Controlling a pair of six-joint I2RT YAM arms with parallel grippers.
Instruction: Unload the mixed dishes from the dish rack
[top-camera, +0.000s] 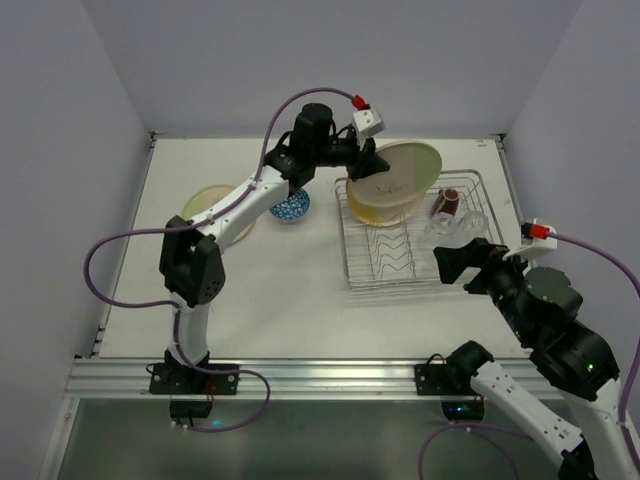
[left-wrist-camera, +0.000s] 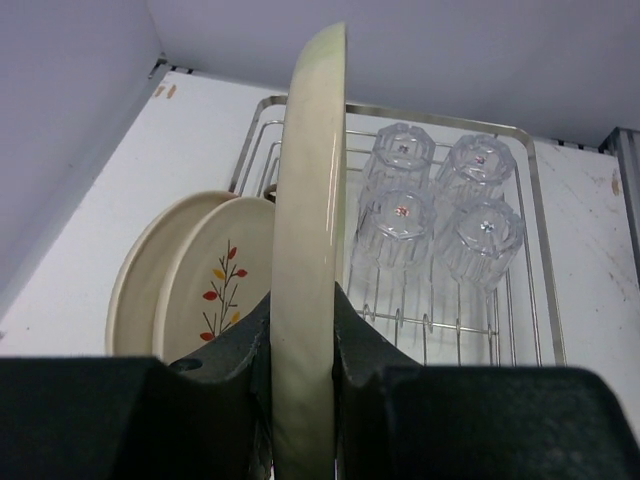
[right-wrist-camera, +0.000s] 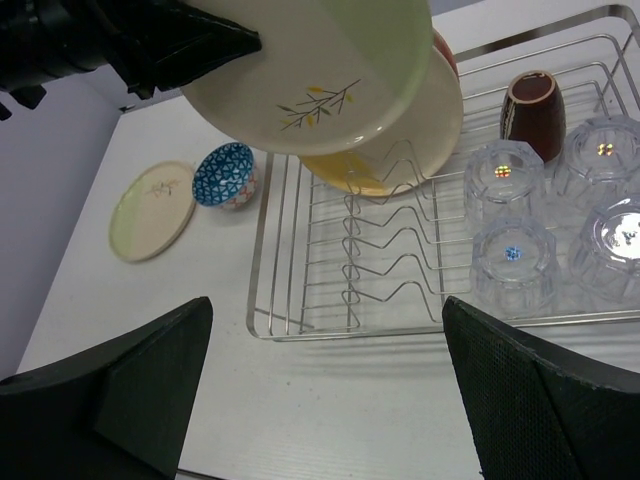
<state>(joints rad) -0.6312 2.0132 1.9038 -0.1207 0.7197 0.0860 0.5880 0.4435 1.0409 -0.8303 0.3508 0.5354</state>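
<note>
Bench, far left: one cream plate (top-camera: 212, 205) lies flat, with a pale green tint on one side and a faint sprig mark. A small orange mark on the bench by the far right corner is too small to read.

Just right of it: one small blue-patterned bowl (top-camera: 291, 207) stands upright on the bench, apart from the plate.

Left pincer (left-wrist-camera: 302, 320): clamped on the rim of one cream plate with a green-tinted rim (top-camera: 405, 165). This held plate is raised and tilted over the far left part of the dish rack (right-wrist-camera: 400, 331). It carries a yellow-green sprig on its face. I cannot tell whether it touches the plates behind it.

Rack, left part: two rack plates stand on edge close together. The inner one (left-wrist-camera: 225, 290) has a sprig with red and orange leaves, and the outer one (left-wrist-camera: 140, 290) is plain where visible. The right wrist view shows a pink-red rim behind them. The zigzag dividers nearer the arms are bare.

Rack, right part: one dark brown mug (right-wrist-camera: 531, 110) sits at the far side. Four clear tumblers (left-wrist-camera: 400, 215) stand just beside it, mouth down in a two-by-two block.

Count: four plates, one bowl, one mug, four tumblers.

Right pincer (top-camera: 450, 264): its fingers are wide apart and hold nothing. It hovers near the rack's near right corner.
</note>
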